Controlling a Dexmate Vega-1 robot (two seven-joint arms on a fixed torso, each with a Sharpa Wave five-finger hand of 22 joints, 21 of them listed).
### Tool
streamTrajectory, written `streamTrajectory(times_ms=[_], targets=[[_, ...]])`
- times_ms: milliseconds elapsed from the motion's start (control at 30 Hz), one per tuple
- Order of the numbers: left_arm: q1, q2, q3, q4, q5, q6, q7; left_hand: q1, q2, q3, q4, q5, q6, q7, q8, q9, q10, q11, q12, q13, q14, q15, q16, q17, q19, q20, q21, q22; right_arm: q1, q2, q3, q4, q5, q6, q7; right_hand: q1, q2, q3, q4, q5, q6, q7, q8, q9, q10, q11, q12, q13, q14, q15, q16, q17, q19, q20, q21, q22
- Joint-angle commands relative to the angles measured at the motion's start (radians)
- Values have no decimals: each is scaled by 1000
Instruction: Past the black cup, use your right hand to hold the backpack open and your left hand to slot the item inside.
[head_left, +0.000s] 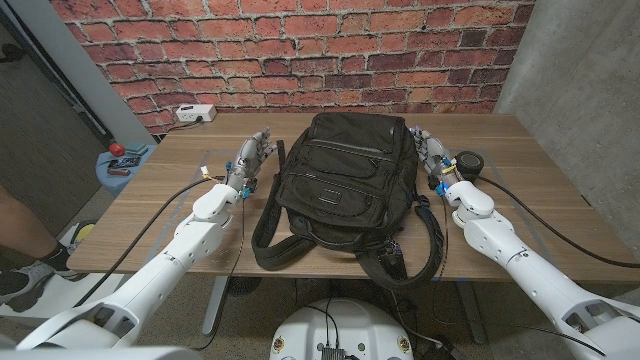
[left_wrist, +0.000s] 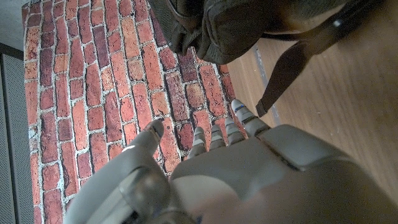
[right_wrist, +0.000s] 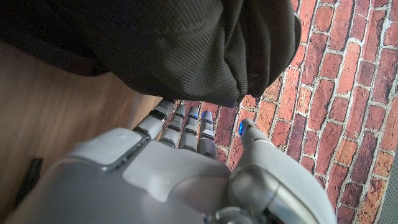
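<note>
A black backpack (head_left: 345, 180) lies in the middle of the wooden table (head_left: 540, 190), its straps trailing toward the front edge. My left hand (head_left: 250, 160) stands just left of it, fingers apart and holding nothing. My right hand (head_left: 432, 155) is close against the bag's right side, also with nothing in it. A small black cup (head_left: 468, 165) sits on the table just right of my right hand. In the left wrist view, my left hand (left_wrist: 249, 168) reaches toward the backpack (left_wrist: 249, 25) and a strap (left_wrist: 292, 68). In the right wrist view, my right hand (right_wrist: 180, 168) is close beside the backpack (right_wrist: 155, 43).
A white power strip (head_left: 195, 113) lies at the table's back left corner. A blue stool (head_left: 120, 160) with small items stands left of the table. A person's leg (head_left: 20, 240) shows at the left edge. A brick wall runs behind.
</note>
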Motion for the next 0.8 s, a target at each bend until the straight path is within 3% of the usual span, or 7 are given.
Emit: streamTrajectory(times_ms=[33, 800], targets=[[41, 27, -10, -46, -7, 2, -2, 10, -1, 6, -2, 5, 10, 0, 5, 3, 1, 10, 5, 5, 0, 9, 6, 3, 10, 2, 4, 3, -28, -4, -4, -37, -12, 4, -25, 12, 0, 6, 0, 7, 8, 1, 6, 3, 8, -1, 5, 1, 9, 0, 7, 4, 8, -32, 4, 6], [44, 41, -16, -53, -4, -4, -11, 16, 0, 5, -9, 5, 12, 1, 4, 3, 2, 9, 4, 5, 0, 10, 6, 3, 9, 2, -2, 3, -55, -37, -2, -103, -41, -11, -57, 17, -2, 6, -6, 7, 5, 1, 4, 2, 2, -1, 2, -4, 6, 2, 8, -1, 8, -30, -2, 6]])
